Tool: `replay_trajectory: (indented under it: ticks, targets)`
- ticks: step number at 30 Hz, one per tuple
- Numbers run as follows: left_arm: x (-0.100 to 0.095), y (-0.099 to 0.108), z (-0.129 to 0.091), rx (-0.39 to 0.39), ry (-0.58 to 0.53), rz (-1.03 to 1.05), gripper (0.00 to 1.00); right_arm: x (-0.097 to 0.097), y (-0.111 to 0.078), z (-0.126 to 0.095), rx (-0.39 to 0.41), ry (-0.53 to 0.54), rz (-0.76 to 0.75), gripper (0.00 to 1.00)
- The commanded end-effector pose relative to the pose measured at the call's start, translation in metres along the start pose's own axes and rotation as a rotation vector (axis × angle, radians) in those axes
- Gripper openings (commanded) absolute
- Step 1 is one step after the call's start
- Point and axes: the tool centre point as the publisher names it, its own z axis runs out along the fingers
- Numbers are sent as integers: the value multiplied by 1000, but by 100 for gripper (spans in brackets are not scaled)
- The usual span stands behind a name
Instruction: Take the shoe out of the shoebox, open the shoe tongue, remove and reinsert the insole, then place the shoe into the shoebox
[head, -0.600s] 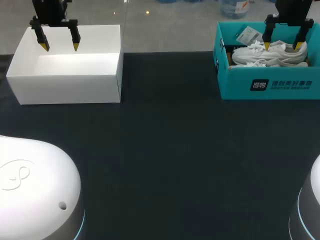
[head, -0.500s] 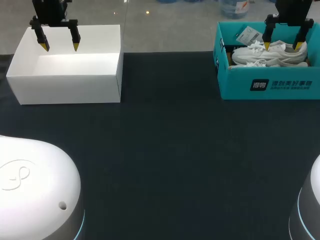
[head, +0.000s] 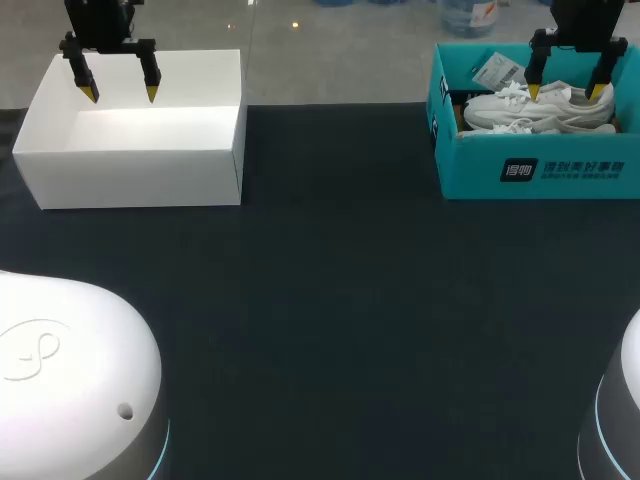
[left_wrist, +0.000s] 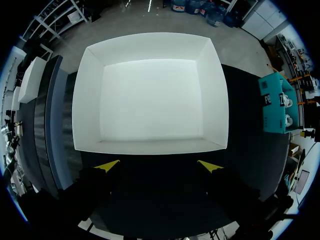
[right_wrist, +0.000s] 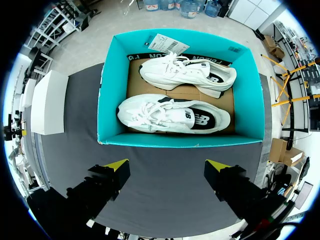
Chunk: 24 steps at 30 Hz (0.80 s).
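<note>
Right, R tool (right_wrist: 166, 165) hangs over the teal shoebox (head: 540, 170), fingers wide apart, gripping nothing. Two white sneakers lie side by side inside the shoebox on brown cardboard. The nearer sneaker (right_wrist: 172, 114) is by the shoebox wall closest to my R tool. The farther sneaker (right_wrist: 187, 75) is just beyond it, w/ a paper tag (right_wrist: 167, 44) at the shoebox's far wall. L tool (head: 120, 95), fingers also spread, nothing held, sits well apart from the shoebox, above an open white box (head: 130, 165). Both boxes stand on the dark bench (head: 340, 300).
</note>
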Motion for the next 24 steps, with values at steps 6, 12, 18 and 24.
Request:
replay_trajectory:
  ticks: [6,12,18,24]
  targets:
    - [0,0,0,0,-1,0,100,-4,1,1,-5,-2,-1,100]
    - [0,0,0,0,-1,0,100,-38,6,9,-36,-43,36,100]
    - [0,0,0,0,-1,0,100,-73,9,28,-23,-56,72,100]
    - [0,0,0,0,-1,0,100,-95,14,40,-20,-54,103,100]
